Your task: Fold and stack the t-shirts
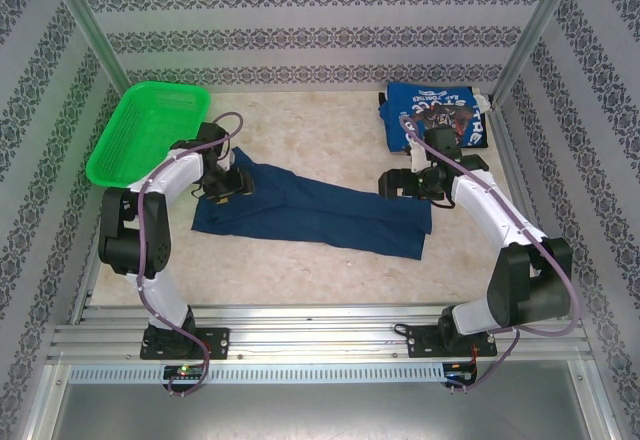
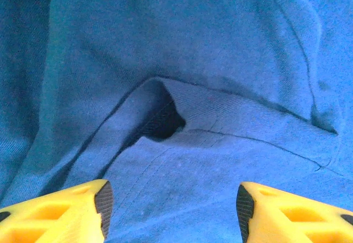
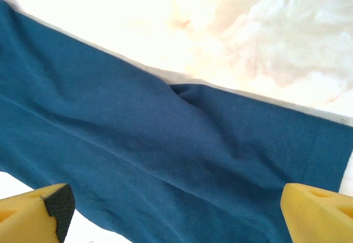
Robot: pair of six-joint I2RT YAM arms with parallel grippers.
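Jaws both parted above navy shirt (image 1: 320, 210); blue shirt (image 1: 440, 112) folded beyond.

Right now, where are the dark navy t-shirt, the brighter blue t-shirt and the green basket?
dark navy t-shirt (image 1: 320, 215), top external view, middle of the cloth.
brighter blue t-shirt (image 1: 440, 107), top external view, its printed front.
green basket (image 1: 140, 132), top external view, its mesh floor.
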